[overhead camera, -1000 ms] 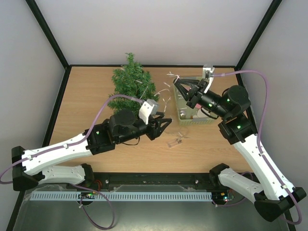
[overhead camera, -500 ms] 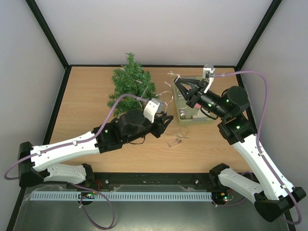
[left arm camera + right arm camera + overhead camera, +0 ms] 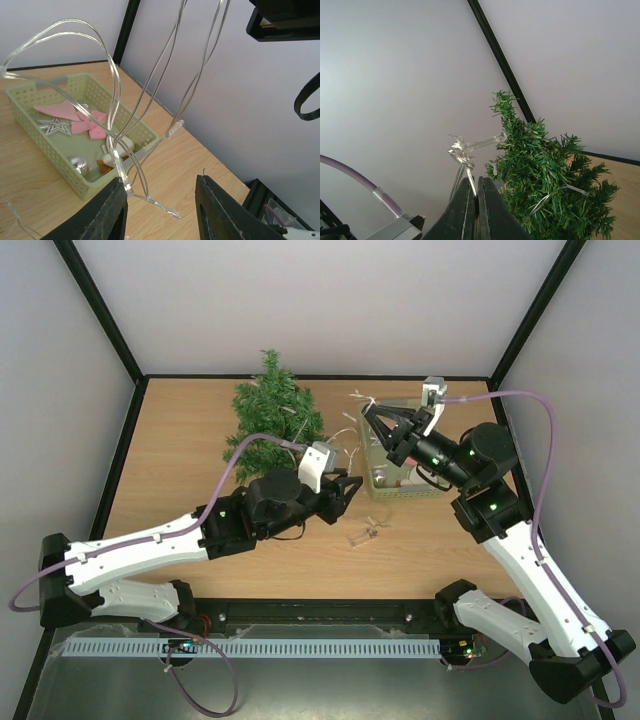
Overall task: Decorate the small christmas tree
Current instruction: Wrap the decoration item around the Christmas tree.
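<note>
The small christmas tree (image 3: 272, 418) stands at the back left of the table, with a clear light string (image 3: 345, 440) partly draped on it. My right gripper (image 3: 368, 411) hovers above the basket's far end, shut on that string just below a knot (image 3: 460, 153), and the tree (image 3: 547, 192) is right behind it. My left gripper (image 3: 349, 486) sits between tree and basket with its jaws open. Loops of the string (image 3: 117, 150) hang down between them, close by the left finger (image 3: 111, 212); the right finger (image 3: 216, 210) is apart from the wire.
A pale green basket (image 3: 46, 146) holds a pink bow (image 3: 82, 120), a silver star (image 3: 56, 126), a silver ball (image 3: 79, 163) and other small ornaments. My right arm partly covers the basket (image 3: 400, 490) from above. A clear piece (image 3: 365, 533) lies on the wood in front of it.
My left arm has reached forward and right, bringing its gripper nearer the basket and among the hanging loops. The right gripper has held its place, still shut on the string.
</note>
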Motion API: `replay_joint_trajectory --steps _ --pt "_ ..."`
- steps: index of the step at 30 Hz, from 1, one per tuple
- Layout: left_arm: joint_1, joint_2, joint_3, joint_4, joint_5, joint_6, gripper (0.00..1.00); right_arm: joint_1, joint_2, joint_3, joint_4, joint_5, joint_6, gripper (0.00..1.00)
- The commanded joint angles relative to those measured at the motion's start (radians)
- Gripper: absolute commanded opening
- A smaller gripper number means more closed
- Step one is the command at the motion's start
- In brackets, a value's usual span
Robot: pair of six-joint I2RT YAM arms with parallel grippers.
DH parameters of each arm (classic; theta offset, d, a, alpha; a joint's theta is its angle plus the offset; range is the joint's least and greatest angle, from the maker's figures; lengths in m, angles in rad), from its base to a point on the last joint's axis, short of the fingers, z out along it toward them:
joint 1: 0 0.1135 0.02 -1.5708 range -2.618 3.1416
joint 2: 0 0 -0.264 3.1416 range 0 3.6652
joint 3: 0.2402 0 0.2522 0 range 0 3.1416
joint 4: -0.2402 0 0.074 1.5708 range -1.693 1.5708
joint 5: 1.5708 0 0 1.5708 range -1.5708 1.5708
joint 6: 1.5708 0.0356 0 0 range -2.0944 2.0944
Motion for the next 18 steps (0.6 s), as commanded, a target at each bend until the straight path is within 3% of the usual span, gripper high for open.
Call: replay_joint_trajectory --steps 1,7,12,18 --pt "-0.007 0.012 0.002 0.049 -0.024 -0.022 0.38 0.005 -0.019 -0.015 0.064 0.009 0.013 0.02" --pt "-0.008 0.006 -0.029 0.087 0.019 -0.121 0.37 0.005 -0.022 -0.018 0.059 0.024 0.0 0.02" --pt "-0.037 -0.014 -0.033 0.072 -0.028 -0.187 0.37 0.005 -0.021 -0.025 0.055 0.033 -0.011 0.02" --pt "-0.042 0.0 -0.033 0.124 -0.018 -0.204 0.37 0.005 -0.02 -0.028 0.055 0.042 -0.014 0.02"
